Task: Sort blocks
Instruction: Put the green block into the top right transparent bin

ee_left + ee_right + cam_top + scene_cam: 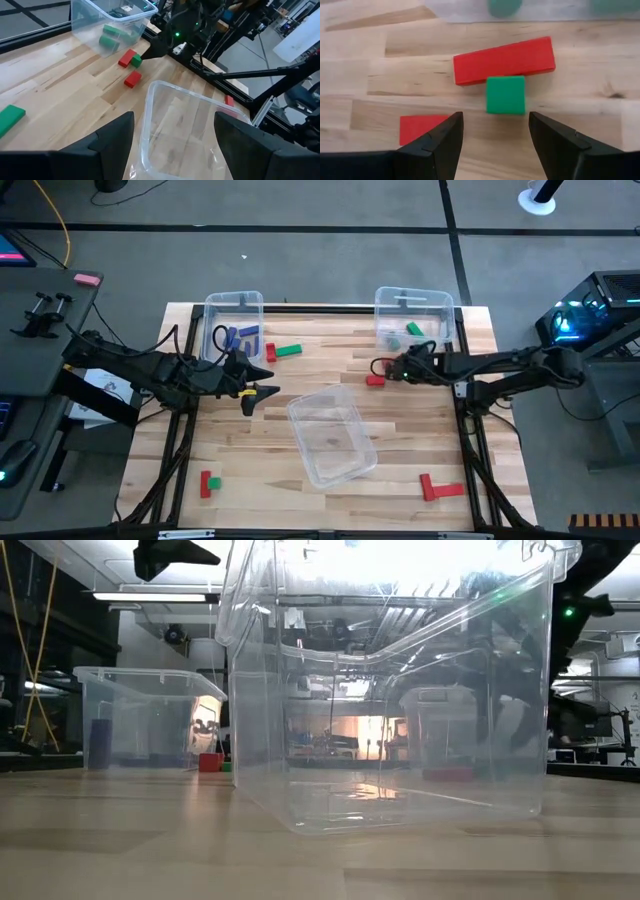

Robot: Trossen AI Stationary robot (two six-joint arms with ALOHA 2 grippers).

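Observation:
In the right wrist view a red bar [504,61] lies flat on the table, a green cube [505,95] touches its long side, and a red oblong block sits partly behind one finger. My right gripper [495,120] hovers open above them, near the right bin [412,315], and touches nothing. My left gripper [258,390] hangs open above the table beside the left end of the empty middle bin [330,430]. Other blocks lie on the table: a red and green pair [280,352], another pair [208,483], and red bars [440,488].
The left bin [233,320] at the far edge holds blue blocks, and the right bin holds green ones [112,35]. The clear middle bin [390,690] fills the low view. A green block [10,119] lies near the left gripper [174,117]. Bare wood shows along the near edge.

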